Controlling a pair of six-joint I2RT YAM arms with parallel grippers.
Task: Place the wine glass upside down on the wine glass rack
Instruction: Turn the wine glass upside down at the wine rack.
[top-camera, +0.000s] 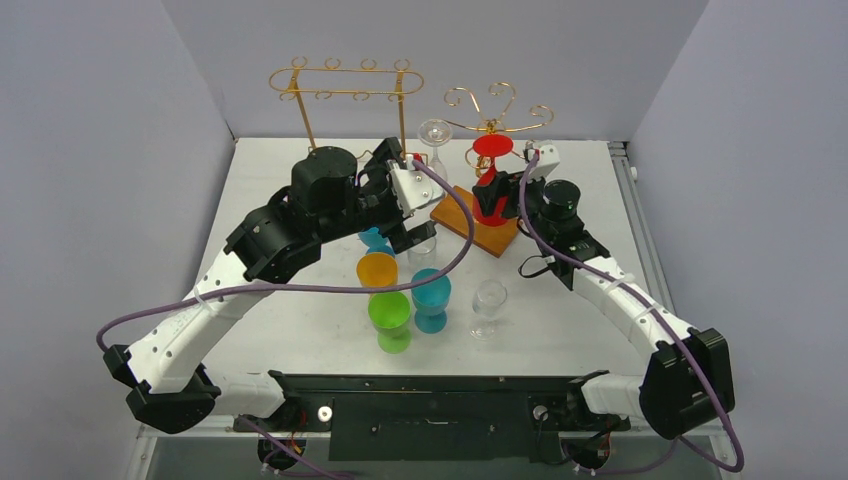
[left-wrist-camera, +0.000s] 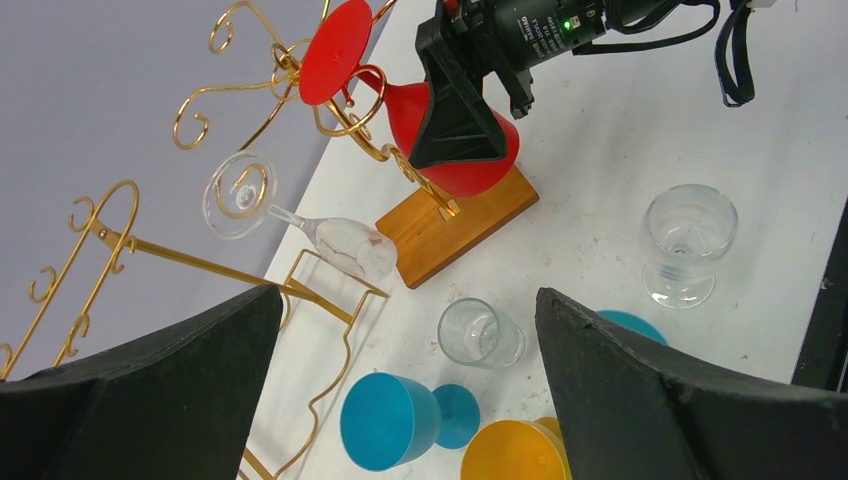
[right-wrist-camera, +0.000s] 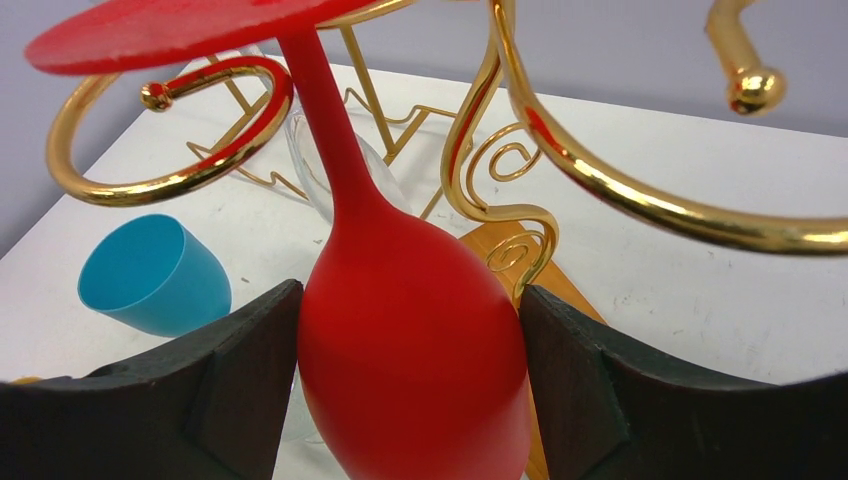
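The right gripper (right-wrist-camera: 408, 300) clasps the bowl of the red wine glass (right-wrist-camera: 410, 370), which is upside down at the rack (right-wrist-camera: 620, 205), stem upright, foot on top by a gold ring (right-wrist-camera: 150, 190) (whether it rests there, I cannot tell). The left gripper (left-wrist-camera: 405, 292) gapes empty, farther off.

Red wine glass (right-wrist-camera: 410, 350) inverted, base above gold rack (right-wrist-camera: 640, 205).
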